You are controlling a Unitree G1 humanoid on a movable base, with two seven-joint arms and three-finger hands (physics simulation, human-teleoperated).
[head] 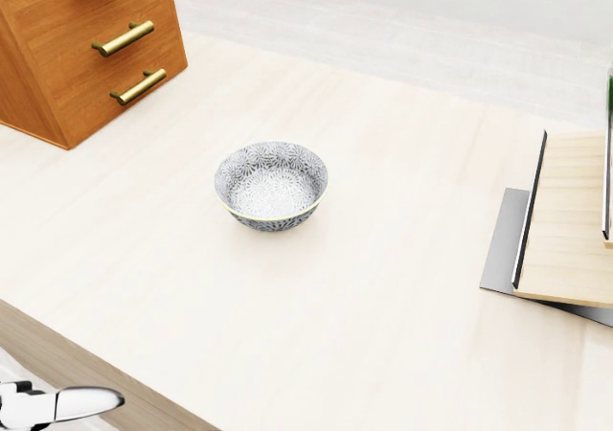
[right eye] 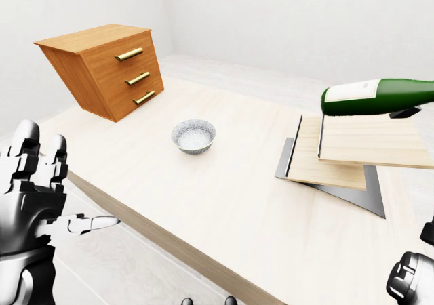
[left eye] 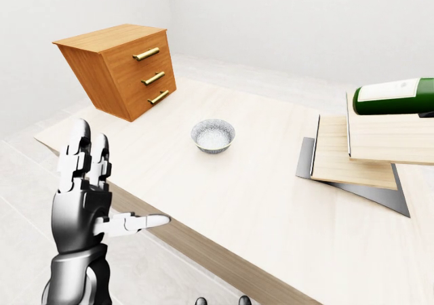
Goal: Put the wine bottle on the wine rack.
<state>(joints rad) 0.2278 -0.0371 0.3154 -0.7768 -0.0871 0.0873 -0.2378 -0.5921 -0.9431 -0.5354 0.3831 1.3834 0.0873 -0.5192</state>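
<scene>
A green wine bottle [right eye: 376, 96] with a white label lies on its side along the top of the wine rack [right eye: 352, 146], base toward the view's left. The rack is two tilted pale wood boards on a grey plate [right eye: 352, 193]. Whether the bottle rests on the upper board or hangs just over it I cannot tell. My right hand is on it. My left hand [left eye: 119, 183] stands open at the lower left, off the table's near edge, fingers up and thumb out. A grey rounded part of my right hand [right eye: 410, 281] shows at the bottom right corner, its fingertips under the bottle.
A patterned grey bowl [head: 271, 185] sits mid-table. A tilted wooden chest of drawers [head: 86, 38] with brass handles stands at the upper left. The pale table's near edge [left eye: 203, 251] runs diagonally across the lower part of the left-eye view.
</scene>
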